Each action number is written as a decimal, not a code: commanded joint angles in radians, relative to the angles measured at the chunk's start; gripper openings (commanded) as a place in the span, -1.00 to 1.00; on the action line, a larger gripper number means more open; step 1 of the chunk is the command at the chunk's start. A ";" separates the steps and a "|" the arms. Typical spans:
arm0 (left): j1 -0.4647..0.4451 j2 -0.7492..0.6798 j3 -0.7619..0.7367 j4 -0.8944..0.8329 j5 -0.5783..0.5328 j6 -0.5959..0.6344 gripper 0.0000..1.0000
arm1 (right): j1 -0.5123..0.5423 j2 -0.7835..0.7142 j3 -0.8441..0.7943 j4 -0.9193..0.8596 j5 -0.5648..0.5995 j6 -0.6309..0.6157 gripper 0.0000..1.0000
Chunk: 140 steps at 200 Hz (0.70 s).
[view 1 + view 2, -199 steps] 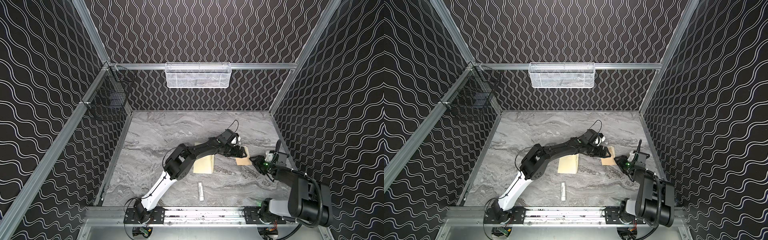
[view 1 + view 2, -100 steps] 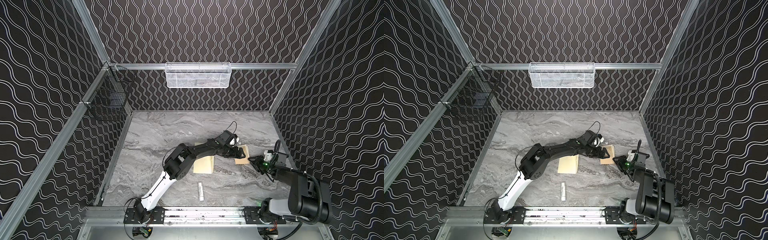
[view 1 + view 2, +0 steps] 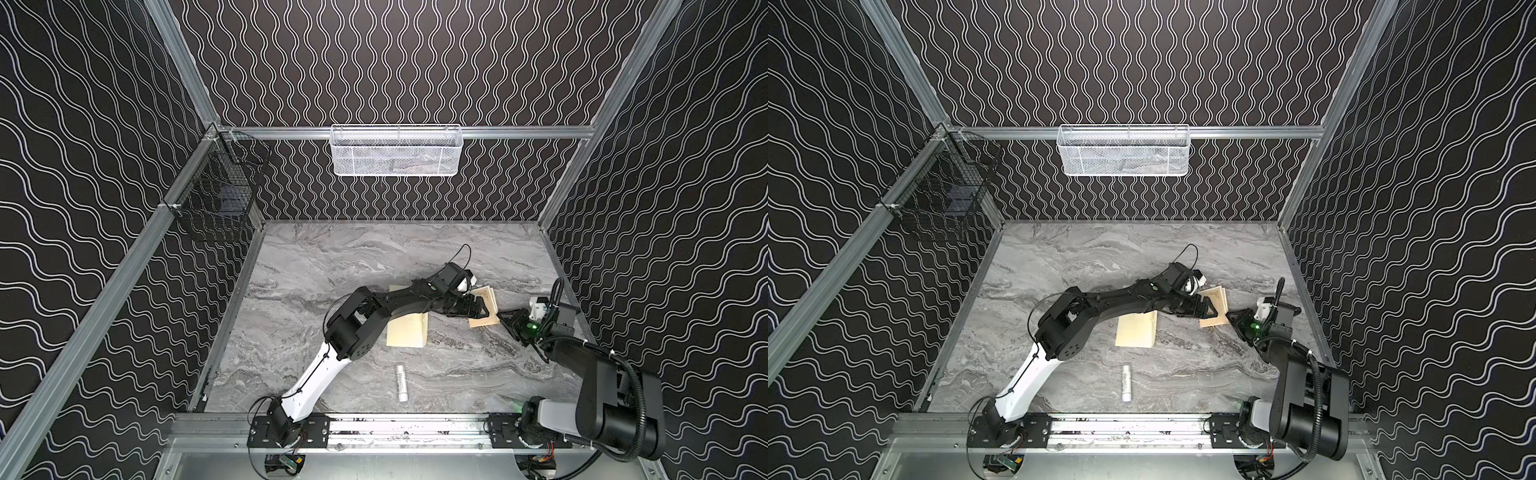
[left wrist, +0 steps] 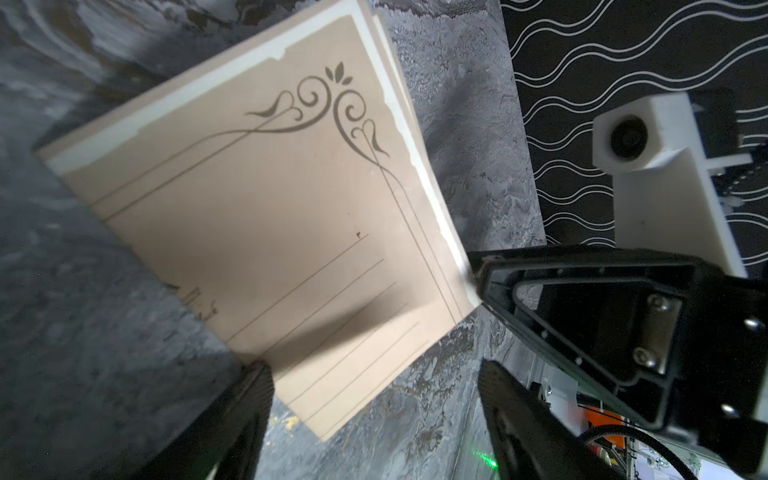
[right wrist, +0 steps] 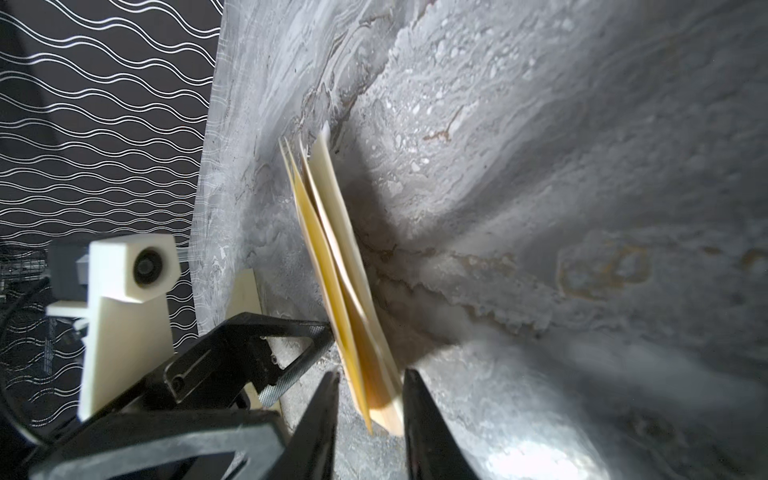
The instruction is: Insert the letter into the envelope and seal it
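Over the grey marble table (image 3: 332, 266), my two claws meet at the letter (image 3: 484, 308), the tan sheet with the dark ornamental border, folded and tilted up off the surface at about 3 o'clock of the table's middle. My left claw (image 4: 374, 368) stands spread wide, one fingertip (image 5: 307, 326) touching the sheet's face. My right claw (image 5: 370, 376) sits at 4 o'clock of the letter in both top views, its fingers (image 5: 415, 407) drawn close on either side of the folded corner; one lies against the paper, a sliver of table shows beside the other; whether they truly pinch the sheet I cannot tell. The envelope (image 3: 409, 332), pale cream, lies flat near the table's centre, at 9 o'clock of the letter and apart from it, its far end under my left arm (image 3: 399, 301). A small white stick (image 3: 401, 383) lies at 6 o'clock of the envelope, well apart from both claws.
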State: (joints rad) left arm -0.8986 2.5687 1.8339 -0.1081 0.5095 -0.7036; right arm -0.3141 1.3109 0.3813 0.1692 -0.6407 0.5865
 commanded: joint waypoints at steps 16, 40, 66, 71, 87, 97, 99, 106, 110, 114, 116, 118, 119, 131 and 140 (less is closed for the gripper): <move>0.000 -0.009 -0.015 0.007 0.015 -0.004 0.60 | 0.003 0.007 0.000 0.010 -0.030 -0.004 -0.51; 0.000 -0.012 -0.016 0.000 0.015 -0.001 0.59 | 0.003 0.006 0.005 -0.005 -0.035 -0.013 -0.49; 0.001 -0.022 -0.025 -0.006 0.015 0.008 0.58 | 0.003 -0.021 0.012 -0.039 -0.031 -0.026 -0.39; 0.001 -0.024 -0.029 -0.005 0.016 0.010 0.58 | 0.003 -0.026 0.013 -0.046 -0.030 -0.030 -0.36; 0.001 -0.028 -0.037 -0.005 0.018 0.010 0.58 | 0.002 -0.043 0.016 -0.073 -0.027 -0.043 -0.32; 0.003 -0.030 -0.041 -0.005 0.020 0.012 0.57 | 0.001 -0.052 0.016 -0.085 -0.021 -0.049 -0.32; 0.003 -0.030 -0.042 -0.005 0.020 0.013 0.56 | 0.002 -0.053 0.016 -0.088 -0.018 -0.051 -0.32; 0.003 -0.033 -0.043 -0.006 0.021 0.013 0.56 | 0.002 -0.057 0.018 -0.096 -0.010 -0.057 -0.32; 0.003 -0.032 -0.044 -0.005 0.021 0.013 0.56 | 0.001 -0.059 0.016 -0.097 -0.008 -0.059 -0.32; 0.003 -0.034 -0.044 -0.005 0.023 0.013 0.55 | 0.001 -0.058 0.015 -0.096 -0.007 -0.059 -0.32; 0.003 -0.034 -0.045 -0.005 0.023 0.013 0.55 | 0.002 -0.058 0.014 -0.094 -0.007 -0.058 -0.33; 0.003 -0.034 -0.044 -0.005 0.023 0.014 0.55 | 0.002 -0.057 0.013 -0.094 -0.007 -0.058 -0.33; 0.003 -0.034 -0.044 -0.005 0.023 0.014 0.55 | 0.002 -0.056 0.012 -0.093 -0.007 -0.058 -0.33; 0.004 -0.035 -0.043 -0.008 0.021 0.017 0.55 | 0.002 -0.042 0.012 -0.089 -0.015 -0.057 -0.34; 0.004 -0.035 -0.041 -0.011 0.022 0.018 0.55 | 0.002 -0.028 0.013 -0.088 -0.020 -0.061 -0.34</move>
State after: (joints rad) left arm -0.8967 2.5450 1.7931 -0.1066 0.5339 -0.7036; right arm -0.3115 1.2617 0.3897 0.0994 -0.6590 0.5476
